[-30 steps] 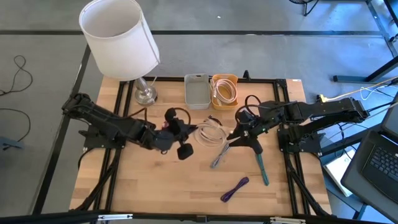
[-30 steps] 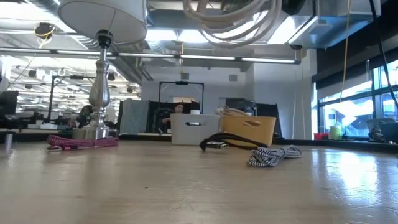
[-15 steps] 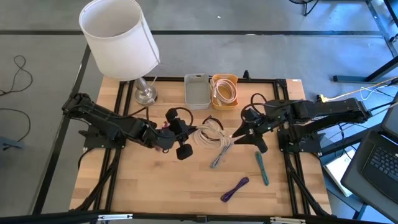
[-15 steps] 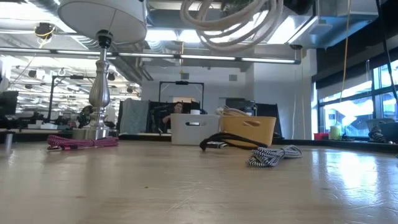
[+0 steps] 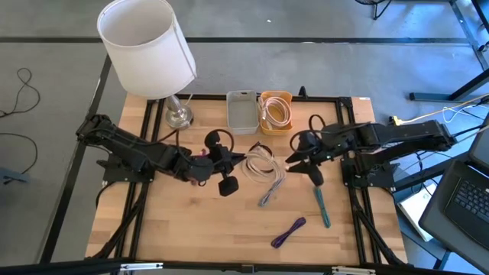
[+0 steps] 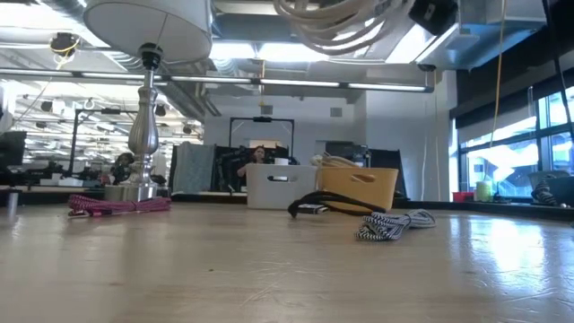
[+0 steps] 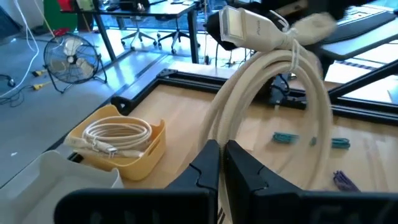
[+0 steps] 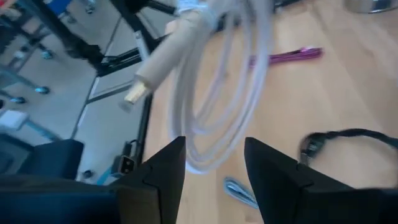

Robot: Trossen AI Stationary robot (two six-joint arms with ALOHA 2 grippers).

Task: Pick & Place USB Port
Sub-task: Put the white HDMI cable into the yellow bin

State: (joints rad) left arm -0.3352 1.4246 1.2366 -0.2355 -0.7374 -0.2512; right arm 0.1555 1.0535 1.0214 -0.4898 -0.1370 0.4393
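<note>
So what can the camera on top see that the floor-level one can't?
Only the high view shows both arms: the left gripper shut on the white cable, the right gripper open beside it, and the teal cable on the table. Only the low view shows the room behind, with a person seated far off. Both show the lamp, the grey bin, the yellow bin, the purple cable and the striped cable.

Grey floor (image 5: 46, 107); floor fan (image 7: 69, 55); ceiling strip lights (image 6: 386, 87); right-hand windows (image 6: 502, 157)
</note>
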